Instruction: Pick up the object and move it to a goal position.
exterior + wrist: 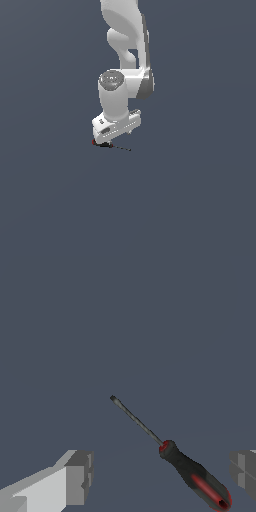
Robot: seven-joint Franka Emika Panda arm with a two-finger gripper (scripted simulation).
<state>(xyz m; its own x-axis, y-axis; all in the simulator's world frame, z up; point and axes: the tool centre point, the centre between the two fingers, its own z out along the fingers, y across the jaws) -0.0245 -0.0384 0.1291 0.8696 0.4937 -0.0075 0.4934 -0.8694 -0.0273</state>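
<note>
The pincer hangs low over the grey table with its two fingers wide apart, and the screwdriver lies flat on the table between them. Its red-and-black handle sits nearer to one finger than to the other, and the thin dark shaft points away from the wrist. No finger touches the tool. In my judgement the fingers stand on both sides of the handle because this thick part gives more grip than the shaft. In the exterior view the arm covers part of the handle, so I cannot tell how low the fingertips are. No container is visible in either view, and no goal marker is visible.
</note>
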